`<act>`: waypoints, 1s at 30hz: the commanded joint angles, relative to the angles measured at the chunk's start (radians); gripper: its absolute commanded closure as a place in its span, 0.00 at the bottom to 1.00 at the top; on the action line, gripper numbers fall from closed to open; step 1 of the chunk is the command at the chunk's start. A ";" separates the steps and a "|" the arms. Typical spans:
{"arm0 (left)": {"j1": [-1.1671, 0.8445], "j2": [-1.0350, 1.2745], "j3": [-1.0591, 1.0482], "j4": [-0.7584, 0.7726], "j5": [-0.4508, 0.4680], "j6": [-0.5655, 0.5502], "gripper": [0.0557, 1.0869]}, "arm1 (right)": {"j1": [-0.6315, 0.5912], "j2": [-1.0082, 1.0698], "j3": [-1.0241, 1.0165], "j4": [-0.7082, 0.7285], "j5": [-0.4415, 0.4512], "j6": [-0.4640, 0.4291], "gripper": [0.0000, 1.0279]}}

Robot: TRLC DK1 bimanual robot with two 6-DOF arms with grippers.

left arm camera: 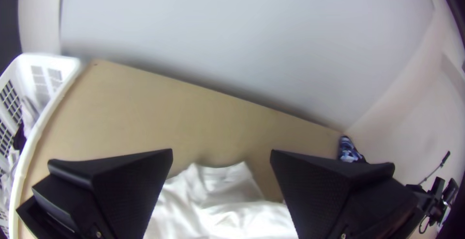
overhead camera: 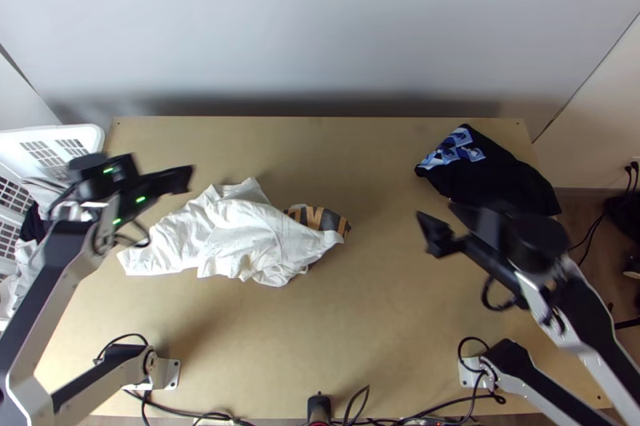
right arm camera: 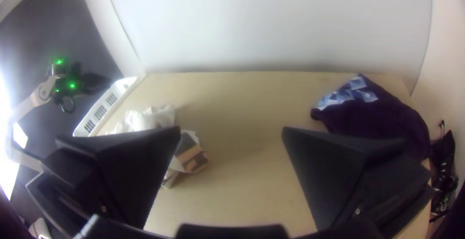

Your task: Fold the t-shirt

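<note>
The left gripper [left arm camera: 221,156] has its fingers wide apart beside the basket [overhead camera: 60,133]. The white shirt [overhead camera: 232,234] lies bunched on the table [overhead camera: 384,322], left of the middle. It looks light and limp, likely to crease or slide; pinch its far edge and, at its right end, the printed part [overhead camera: 324,220]. The right gripper [right arm camera: 231,135], also open, hangs just nearer than the dark cloth [overhead camera: 496,182].

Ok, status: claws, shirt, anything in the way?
Left claw open, right claw open. White shirt bunched, left of middle, not folded. Dark cloth far right, apart from shirt; basket at far left might crowd left claw.
</note>
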 commanded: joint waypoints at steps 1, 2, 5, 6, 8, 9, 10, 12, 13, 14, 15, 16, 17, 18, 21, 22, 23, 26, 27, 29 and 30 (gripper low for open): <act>0.260 -0.216 -0.124 -0.118 -0.001 0.120 0.05 | 0.281 0.300 0.214 -0.047 0.128 -0.222 0.05; 0.278 -0.256 -0.139 -0.130 -0.001 0.132 0.05 | 0.331 0.334 0.211 -0.021 0.119 -0.239 0.05; 0.323 -0.351 -0.168 -0.165 -0.001 0.146 0.05 | 0.528 0.454 0.226 -0.005 0.122 -0.385 0.05; 0.336 -0.374 -0.174 -0.182 -0.001 0.147 0.05 | 0.574 0.486 0.228 0.012 0.122 -0.441 0.05; 0.355 -0.415 -0.190 -0.210 -0.001 0.146 0.05 | 0.644 0.541 0.232 0.048 0.122 -0.507 0.05; 0.361 -0.432 -0.200 -0.216 -0.001 0.146 0.05 | 0.660 0.572 0.241 0.064 0.122 -0.540 0.05; 0.372 -0.451 -0.213 -0.220 0.000 0.146 0.05 | 0.670 0.601 0.251 0.073 0.121 -0.567 0.05; 0.379 -0.488 -0.237 -0.225 0.000 0.144 0.05 | 0.677 0.661 0.264 0.114 0.122 -0.626 0.05; 0.383 -0.501 -0.245 -0.225 -0.001 0.140 0.05 | 0.677 0.708 0.293 0.100 0.128 -0.647 0.05; 0.386 -0.511 -0.251 -0.225 0.000 0.134 0.05 | 0.675 0.750 0.320 0.084 0.128 -0.673 0.05; 0.389 -0.517 -0.257 -0.225 0.000 0.127 0.05 | 0.673 0.779 0.332 0.090 0.128 -0.685 0.05; 0.390 -0.521 -0.260 -0.224 -0.001 0.118 0.05 | 0.675 0.814 0.350 0.097 0.131 -0.716 0.05; 0.392 -0.523 -0.265 -0.220 0.000 0.112 0.05 | 0.675 0.853 0.379 0.087 0.151 -0.722 0.05; 0.392 -0.523 -0.268 -0.217 0.000 0.103 0.05 | 0.675 0.885 0.407 0.077 0.161 -0.722 0.05; 0.390 -0.523 -0.279 -0.196 0.002 0.091 0.05 | 0.677 0.945 0.471 0.041 0.177 -0.756 0.05; 0.392 -0.523 -0.285 -0.187 0.003 0.088 0.05 | 0.680 0.949 0.468 0.042 0.177 -0.791 0.05; 0.392 -0.523 -0.289 -0.179 0.005 0.086 0.05 | 0.686 0.949 0.456 0.053 0.179 -0.836 0.05; 0.392 -0.521 -0.308 -0.150 0.008 0.086 0.05 | 0.692 0.937 0.419 0.165 0.179 -0.891 0.05; 0.392 -0.521 -0.312 -0.139 0.010 0.086 0.05 | 0.693 0.942 0.421 0.173 0.179 -0.891 0.05; 0.392 -0.517 -0.320 -0.122 0.013 0.086 0.05 | 0.693 0.955 0.425 0.174 0.177 -0.883 0.05; 0.392 -0.514 -0.323 -0.112 0.016 0.086 0.05 | 0.692 0.965 0.425 0.174 0.177 -0.880 0.05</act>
